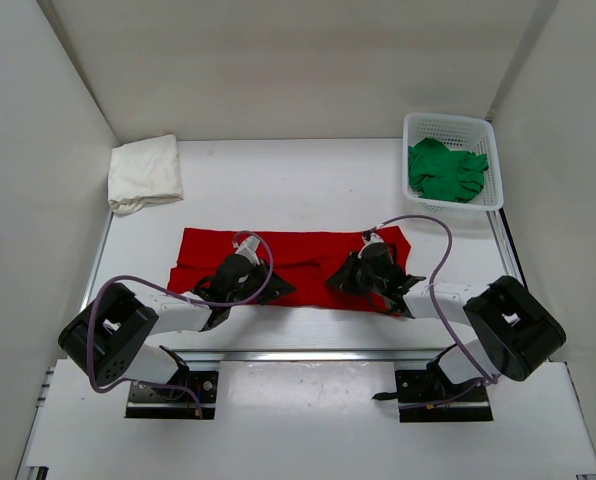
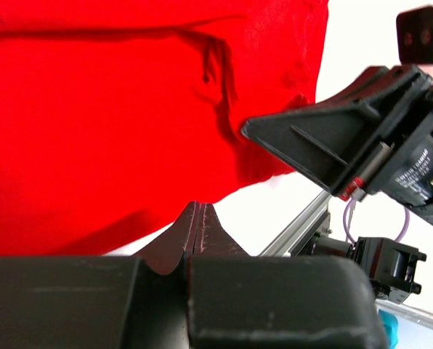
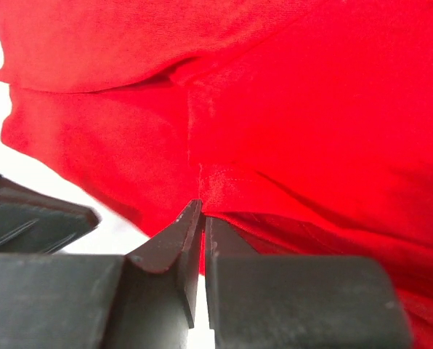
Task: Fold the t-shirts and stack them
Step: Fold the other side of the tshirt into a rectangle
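The red t-shirt (image 1: pixel 308 250) lies folded into a long strip across the middle of the table. It fills the left wrist view (image 2: pixel 93 109) and the right wrist view (image 3: pixel 311 94). My left gripper (image 1: pixel 241 283) is over its near left edge. Its jaws (image 2: pixel 195 207) are shut at the cloth's edge, with no cloth showing between them. My right gripper (image 1: pixel 373 275) is over the near right part. Its jaws (image 3: pixel 202 207) are shut on a folded edge of the red cloth. The white t-shirt (image 1: pixel 145 172) lies folded at the back left. The green t-shirt (image 1: pixel 445 170) is crumpled in the basket.
A white mesh basket (image 1: pixel 448 120) stands at the back right corner. White walls close in the table at the left, right and back. A metal rail (image 1: pixel 308 352) runs along the near edge. The right gripper's body (image 2: pixel 325 138) shows close by in the left wrist view.
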Tool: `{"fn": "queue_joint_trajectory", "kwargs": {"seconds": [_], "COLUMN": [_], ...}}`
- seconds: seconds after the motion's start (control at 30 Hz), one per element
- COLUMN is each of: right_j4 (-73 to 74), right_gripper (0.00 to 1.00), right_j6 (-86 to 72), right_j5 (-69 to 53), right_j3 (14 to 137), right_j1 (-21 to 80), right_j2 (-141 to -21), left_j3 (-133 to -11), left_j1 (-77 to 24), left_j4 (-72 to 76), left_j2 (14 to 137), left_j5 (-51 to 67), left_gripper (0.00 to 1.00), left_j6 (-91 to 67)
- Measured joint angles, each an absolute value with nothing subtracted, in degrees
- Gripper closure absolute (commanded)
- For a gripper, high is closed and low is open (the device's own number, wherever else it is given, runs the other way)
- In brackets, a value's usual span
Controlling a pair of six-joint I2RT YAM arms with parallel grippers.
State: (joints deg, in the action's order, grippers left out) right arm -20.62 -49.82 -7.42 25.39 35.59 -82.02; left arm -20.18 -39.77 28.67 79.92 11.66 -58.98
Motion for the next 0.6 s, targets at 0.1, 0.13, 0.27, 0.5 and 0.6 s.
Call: {"fn": "queue_joint_trajectory", "kwargs": {"seconds": [0.1,0.13,0.27,0.5,0.6], "right_j4": [-19.9,-20.1,-21.5,-25.1,-24.3], "right_gripper": [0.97,0.95,0.92,0.75,0.69], "right_j6": [-51.5,-52.1,-55.4,-61.1,-61.5], "right_j5": [-9.6,-10.3,-13.2,-17.5,-19.1], "right_j3": [25.4,25.3,23.8,21.4,21.4], "right_j1": [34.9,34.7,34.1,37.3,38.3], "right_j2": [-80.4,-80.3,-80.5,-82.4,-80.6], "left_j3": [-20.2,-20.2,-20.2,-20.2,-20.4], "left_j1": [-39.5,-39.5,-39.5,-38.7,-37.5], "left_j4": [29.1,29.2,29.2,29.2,29.1], "left_j2": [79.9,79.9,79.9,79.9,79.9], "left_j5": [11.9,12.1,12.9,13.6,14.1], "left_gripper": [0.95,0.95,0.95,0.94,0.94], "left_j6": [-59.0,-59.0,-59.4,-59.4,-59.4]}}
